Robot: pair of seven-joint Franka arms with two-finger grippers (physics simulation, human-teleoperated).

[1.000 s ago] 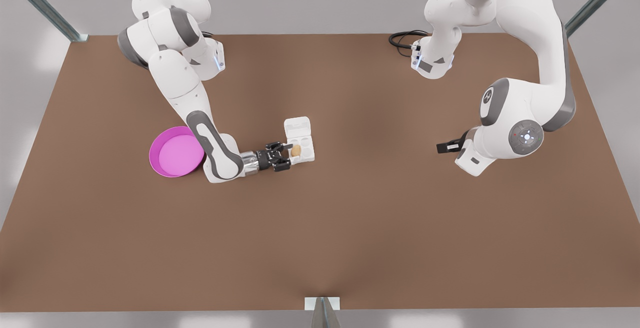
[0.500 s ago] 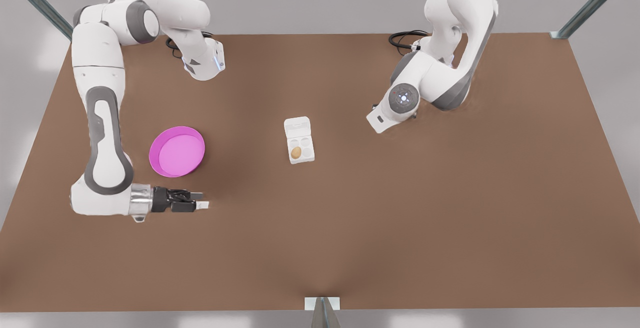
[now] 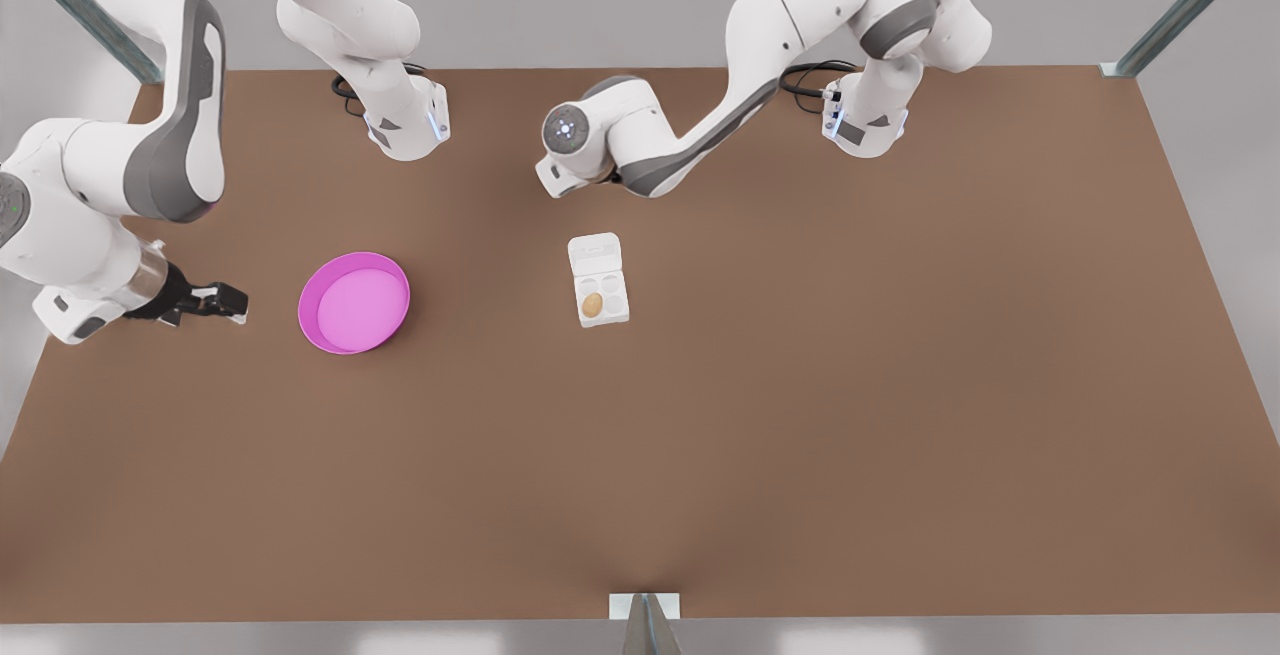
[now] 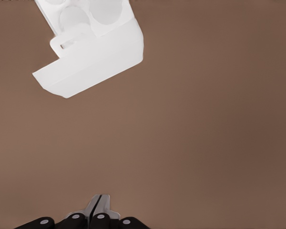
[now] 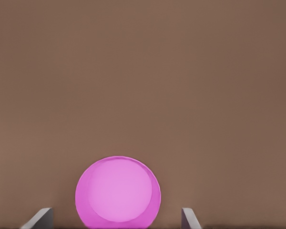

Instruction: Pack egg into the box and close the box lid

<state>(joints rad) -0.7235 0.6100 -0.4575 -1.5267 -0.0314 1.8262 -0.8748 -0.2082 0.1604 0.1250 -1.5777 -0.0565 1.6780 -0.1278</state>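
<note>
A wide brown table (image 3: 760, 435) fills the front view, seen from above. Two white robot arms reach in from the upper edge.

At centre left of the front view sits a round pink dish (image 3: 352, 302), with nothing in it. The right arm bends down the left edge of that frame, and the right gripper (image 3: 228, 301) hangs low beside the dish, apart from it and pointing toward it. In the right wrist view its two fingers stand wide apart with nothing between them. This arm seems to be parked out of the way, waiting.

Near the middle of the table lies the box (image 3: 618, 313), a small white carton with four round cups. The box lid (image 3: 595, 253) lies open and flat on the table, hinged to the tray on the side toward the top of the frame. It has to swing over the cups before the task is done.

The egg (image 3: 592, 304), small and tan-brown, rests in the tray's lower-left cup as the front view shows it, so the packing step looks finished.

The left arm stretches across the upper middle of the front view, its wrist above and behind the carton. In the left wrist view the left gripper (image 4: 98, 206) has its fingers pressed together and holds nothing. The lid lies ahead of it, not touched — a closed tip probably suits pushing or flipping the panel.
</note>
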